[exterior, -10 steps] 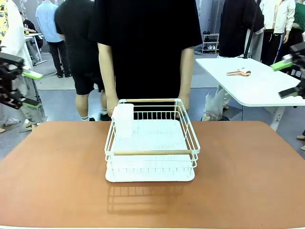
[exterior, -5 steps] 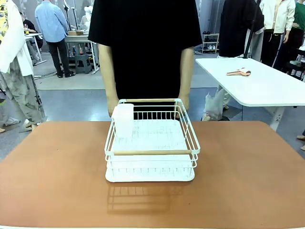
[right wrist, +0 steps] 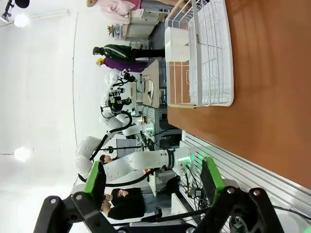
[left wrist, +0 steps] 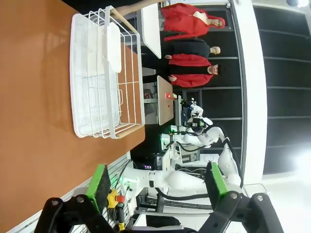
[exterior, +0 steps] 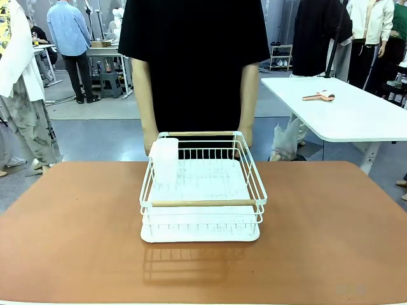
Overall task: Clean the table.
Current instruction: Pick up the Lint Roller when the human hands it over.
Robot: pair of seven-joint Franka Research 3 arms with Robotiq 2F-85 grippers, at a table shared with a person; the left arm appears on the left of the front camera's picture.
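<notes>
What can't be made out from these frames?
1. Person's hands: front view, fingers hidden behind the rack's far rim.
2. Table: front view, near edge cut off by the picture's bottom.
3. Small object on the white side table: front view, too small to identify.
4. White holder on the rack: front view, its wall hides the inside.

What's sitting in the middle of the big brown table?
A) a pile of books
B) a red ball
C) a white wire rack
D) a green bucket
C: a white wire rack with wooden handles stands in the middle of the brown table, with a white cup in its far left corner.
</notes>
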